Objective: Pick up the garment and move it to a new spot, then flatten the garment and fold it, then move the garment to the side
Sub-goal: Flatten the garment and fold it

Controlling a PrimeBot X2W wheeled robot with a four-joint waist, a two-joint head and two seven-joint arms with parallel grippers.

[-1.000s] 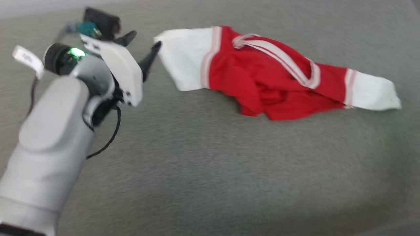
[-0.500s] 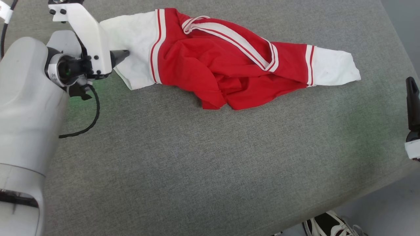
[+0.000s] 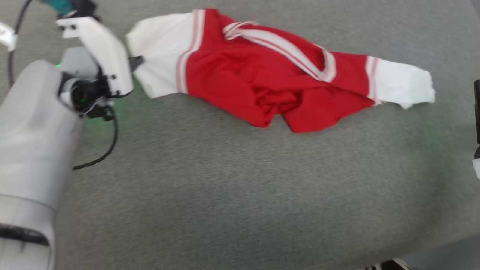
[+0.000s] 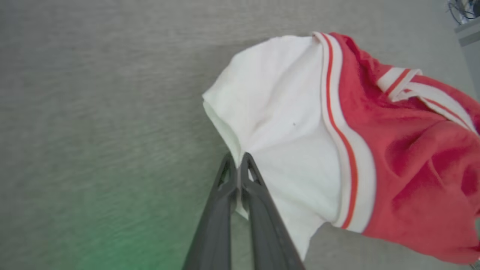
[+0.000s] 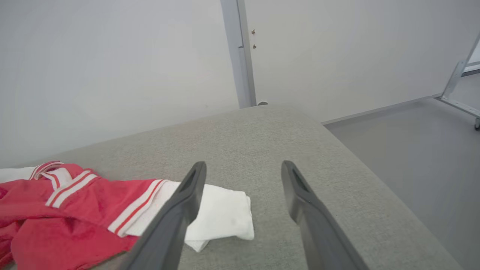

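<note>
The garment [image 3: 262, 75] lies crumpled across the grey cushioned surface [image 3: 225, 187], a red body with a white sleeve at each end and striped trim. My left gripper [image 3: 137, 62] is at its left sleeve. In the left wrist view the two dark fingers of my left gripper [image 4: 238, 159] are pressed together, pinching the edge of that white sleeve of the garment [image 4: 292, 112]. My right gripper [image 5: 243, 167] stands open above the surface, just right of the garment's other white sleeve [image 5: 221, 213], with nothing between its fingers.
The surface's right edge [image 5: 375, 180] drops to a grey floor [image 5: 420, 150]. A pale wall and a grey post [image 5: 240, 56] stand behind it. A shoe [image 3: 386, 264] shows at the bottom edge of the head view. The left arm's black cable [image 3: 107, 150] hangs over the surface.
My left gripper reached the left sleeve and its open fingers closed on the sleeve's edge. The head camera has shifted. The right gripper stays open.
</note>
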